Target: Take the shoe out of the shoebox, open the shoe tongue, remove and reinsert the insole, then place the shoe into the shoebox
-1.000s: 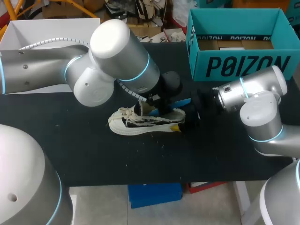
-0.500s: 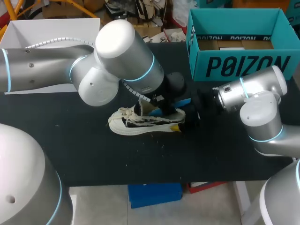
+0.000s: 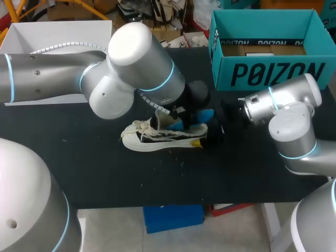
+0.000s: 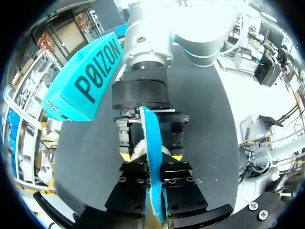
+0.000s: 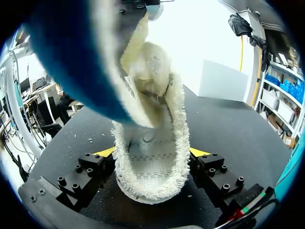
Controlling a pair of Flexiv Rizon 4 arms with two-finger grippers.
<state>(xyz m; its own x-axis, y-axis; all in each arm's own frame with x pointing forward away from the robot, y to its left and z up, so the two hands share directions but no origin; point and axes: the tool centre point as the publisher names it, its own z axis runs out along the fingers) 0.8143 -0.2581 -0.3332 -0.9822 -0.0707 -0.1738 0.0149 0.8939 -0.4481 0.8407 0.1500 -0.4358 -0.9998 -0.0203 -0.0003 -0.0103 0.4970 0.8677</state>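
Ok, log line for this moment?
shoe: on table, outside shoebox | left gripper: shut on blue insole, end at shoe opening | right gripper: shut on shoe heel

I see the shoe (image 5: 151, 167) lined in cream cloth, with a rough, frayed rim and a perforated bed inside. The insole (image 4: 153, 143) looks like smooth, matt blue foam. The shoebox (image 3: 268, 73) is matt teal cardboard. The tabletop (image 3: 105, 173) is dull black, lint-flecked. My left arm (image 3: 136, 58) has a glossy silver shell.
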